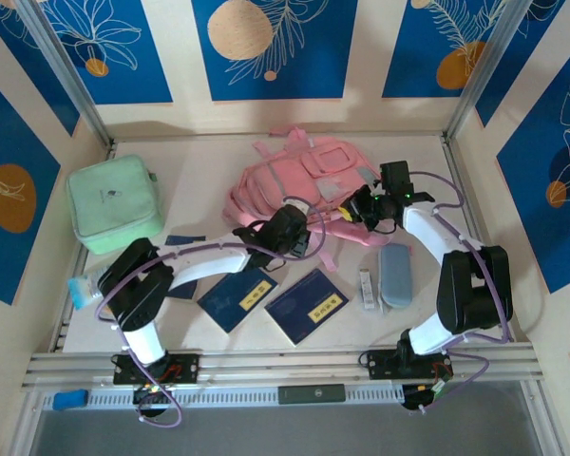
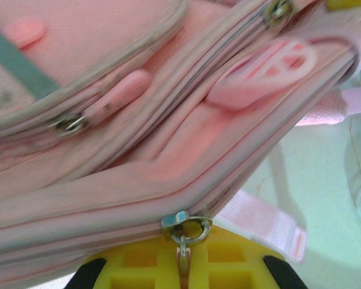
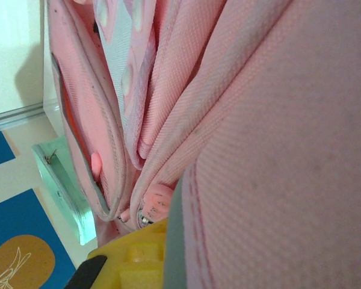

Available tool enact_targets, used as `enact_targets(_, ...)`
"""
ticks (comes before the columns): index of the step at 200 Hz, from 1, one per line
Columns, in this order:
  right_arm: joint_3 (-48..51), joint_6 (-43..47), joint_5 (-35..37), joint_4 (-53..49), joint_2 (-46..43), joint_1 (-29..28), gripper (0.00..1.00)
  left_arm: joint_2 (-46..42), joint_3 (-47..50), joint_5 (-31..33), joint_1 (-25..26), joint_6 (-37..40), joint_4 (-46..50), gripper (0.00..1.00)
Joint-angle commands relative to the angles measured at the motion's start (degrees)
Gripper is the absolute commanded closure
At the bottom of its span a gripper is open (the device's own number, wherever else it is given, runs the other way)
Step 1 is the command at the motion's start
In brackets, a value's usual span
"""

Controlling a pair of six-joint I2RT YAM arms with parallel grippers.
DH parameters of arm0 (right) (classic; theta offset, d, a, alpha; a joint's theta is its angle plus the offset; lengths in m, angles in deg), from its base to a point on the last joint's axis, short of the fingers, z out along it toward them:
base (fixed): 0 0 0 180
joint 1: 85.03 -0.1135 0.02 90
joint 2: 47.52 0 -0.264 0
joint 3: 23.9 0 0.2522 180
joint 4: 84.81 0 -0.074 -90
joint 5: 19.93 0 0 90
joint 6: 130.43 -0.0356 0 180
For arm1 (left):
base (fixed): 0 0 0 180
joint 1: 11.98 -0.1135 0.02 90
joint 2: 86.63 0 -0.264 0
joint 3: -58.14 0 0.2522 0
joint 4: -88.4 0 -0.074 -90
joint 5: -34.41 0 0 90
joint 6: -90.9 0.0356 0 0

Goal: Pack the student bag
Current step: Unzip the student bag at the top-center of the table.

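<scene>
**Both end effectors clamped on the pink backpack**

Closest to the arm bases we see a dark blue booklet (image 1: 237,296) lying flat on the surface (image 1: 199,157), its yellow label facing up. A second booklet (image 1: 307,306) of the same kind lies just beside it on the right. Farther right, a small white item (image 1: 367,288) lies next to a grey-blue pencil case (image 1: 395,275).

Beyond the booklets, the left end effector (image 2: 183,271) reaches in from the left to the near edge of the backpack (image 1: 294,176). In its wrist view we see the yellow fingers (image 2: 228,265) pressed together on the metal zip pull (image 2: 184,232). The pull hangs from a slider on the bag's lowest zip line, and its tab runs down between the two pads. Above it sit more zip tracks and soft pink rubber tags, and a pale pink strap (image 2: 259,220) trails off to the right.

The right end effector (image 1: 359,211) comes in from the right and meets the backpack's right side. In its wrist view a grey-trimmed fold of pink fabric runs down against a yellow finger (image 3: 138,259). We take the jaws as closed together, pinching that fold.

The backpack itself lies in the middle of the surface, between the two end effectors, with straps spilling toward the near side. A mint green square case (image 1: 114,204) sits well to its left, apart from it. Blue patterned panels (image 1: 266,47) rise behind.
</scene>
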Motion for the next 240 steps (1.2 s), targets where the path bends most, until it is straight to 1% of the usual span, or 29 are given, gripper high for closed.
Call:
enact_targets(1,-4.58,4.60,1.25,1.15,1.77,2.47,0.99,-3.11,1.44,-0.91,-1.09,2.08,6.80,1.00)
enact_targets(18,-6.51,5.59,0.65,1.51,4.03,3.41,0.98,-3.08,1.60,-4.93,-1.10,3.09,5.62,1.00)
enact_targets(33,-8.80,6.54,0.32,0.80,5.82,3.79,0.94,-2.55,0.88,-7.21,-1.10,2.12,5.03,1.00)
enact_targets(39,-9.66,6.93,0.46,0.06,6.24,3.57,0.89,-2.21,0.24,-7.70,-1.10,1.47,4.99,1.00)
enact_targets(49,-10.30,7.67,0.55,-0.92,6.09,3.01,0.79,-1.54,-1.08,-8.03,-1.10,-0.26,5.08,1.00)
enact_targets(65,-10.13,8.62,0.95,-3.67,4.59,2.48,0.53,-0.38,-3.46,-6.86,-1.10,-3.39,5.52,1.00)
enact_targets(75,-8.78,8.31,-0.41,-4.76,3.22,2.96,0.42,0.47,-4.76,-6.91,-1.10,-4.08,5.62,1.00)
enact_targets(90,-4.75,6.08,-2.21,-4.47,0.12,3.36,0.31,1.55,-6.54,-8.30,-1.04,-4.65,4.82,1.00)
enact_targets(100,-1.87,4.34,-2.72,-3.83,-1.98,2.52,0.25,2.22,-7.34,-9.26,-1.10,-5.02,4.19,1.00)
enact_targets(112,1.16,1.39,-3.01,-2.39,-3.67,0.59,0.20,2.82,-7.87,-10.20,-1.10,-5.32,3.34,1.00)
enact_targets(121,3.37,-1.45,-3.79,-0.16,-4.04,-1.08,0.19,3.01,-8.06,-10.68,-1.05,-5.53,2.89,1.00)
enact_targets(139,6.47,-7.80,-5.15,7.63,-2.77,-3.86,0.19,3.04,-7.94,-11.40,-1.05,-6.18,2.31,1.00)
enact_targets(152,5.71,-10.23,-3.81,9.51,-0.63,-5.96,0.19,2.80,-7.61,-11.84,-0.98,-6.74,1.98,1.00)
enact_targets(166,4.99,-12.57,-1.76,10.23,2.22,-7.37,0.23,2.26,-6.70,-12.02,-0.97,-7.12,1.19,1.00)
enact_targets(182,7.03,-16.42,-1.16,16.61,4.31,-7.73,0.30,1.80,-5.72,-11.92,-1.01,-7.83,0.22,1.00)
enact_targets(187,7.33,-17.05,-1.18,19.20,5.23,-8.04,0.34,1.73,-5.61,-12.17,-1.01,-7.82,-0.05,1.00)
enact_targets(195,6.36,-16.47,-0.97,19.50,6.43,-8.63,0.40,1.70,-5.59,-12.67,-1.01,-7.84,-0.18,1.00)
enact_targets(198,5.35,-15.93,-0.91,18.90,7.00,-8.83,0.42,1.75,-5.62,-12.81,-0.96,-7.78,-0.27,1.00)
enact_targets(206,2.77,-13.80,-0.53,15.64,8.62,-9.28,0.51,1.72,-5.70,-13.04,-1.01,-7.81,-0.14,1.00)
enact_targets(208,2.35,-13.53,-0.49,15.31,8.78,-9.24,0.52,1.71,-5.76,-13.05,-1.01,-7.73,-0.11,1.00)
enact_targets(213,1.00,-12.06,0.05,13.84,9.59,-9.20,0.59,1.70,-5.93,-13.13,-1.01,-7.53,0.17,1.00)
enact_targets(214,1.00,-12.06,0.05,13.84,9.59,-9.20,0.59,1.65,-5.90,-13.14,-1.01,-7.47,0.21,1.00)
enact_targets(220,0.38,-10.89,0.56,13.11,9.94,-8.91,0.65,1.44,-6.02,-13.14,-1.01,-7.22,0.65,1.00)
enact_targets(222,0.25,-10.40,0.79,13.05,9.98,-8.68,0.70,1.33,-6.04,-13.08,-1.01,-7.17,0.86,1.00)
enact_targets(224,0.21,-10.24,0.87,13.05,9.94,-8.59,0.70,1.23,-6.04,-13.02,-1.01,-7.09,0.93,1.00)
enact_targets(226,0.25,-9.75,1.06,13.16,9.99,-8.24,0.74,1.15,-6.05,-13.05,-1.01,-7.00,1.13,1.00)
enact_targets(239,-0.48,-7.12,0.52,13.37,10.14,-6.57,0.82,0.01,-5.70,-12.71,-1.01,-6.06,2.66,1.00)
enact_targets(240,-0.78,-6.51,0.34,12.95,10.20,-6.24,0.84,-0.15,-5.61,-12.71,-0.96,-5.99,2.77,1.00)
